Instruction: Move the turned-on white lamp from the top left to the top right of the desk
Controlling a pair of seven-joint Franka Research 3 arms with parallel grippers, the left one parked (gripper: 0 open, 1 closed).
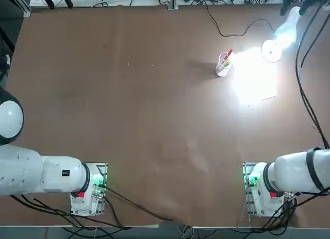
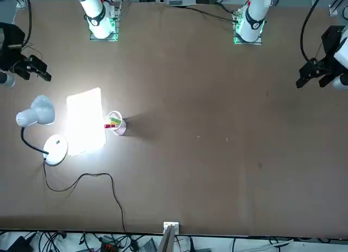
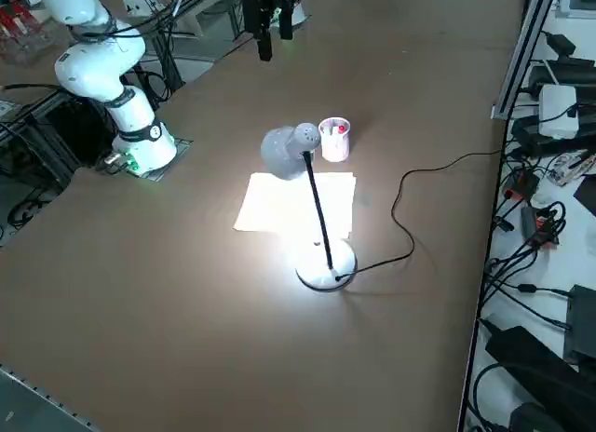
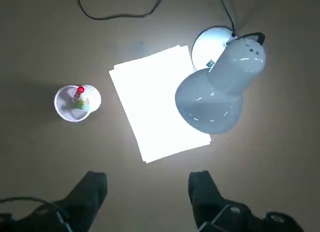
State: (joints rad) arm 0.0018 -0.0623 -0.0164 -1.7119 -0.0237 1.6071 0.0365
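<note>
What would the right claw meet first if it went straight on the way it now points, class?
Probably the white paper sheet on the desk: the open right claw points down at the sheet's near edge, beside the lamp. Depth is unclear, so it could land on bare desk.

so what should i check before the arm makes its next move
1. Small white desk lamp at the top right of the brown desk: ok.
2. Lamp lit, glowing on the white paper sheet: ok.
3. Round base flat on the desk: ok.
4. Right gripper open and empty: ok.
5. Right gripper apart from the lamp, raised above the paper: ok.
6. Thin black cord clear of the clear cup: ok.
</note>
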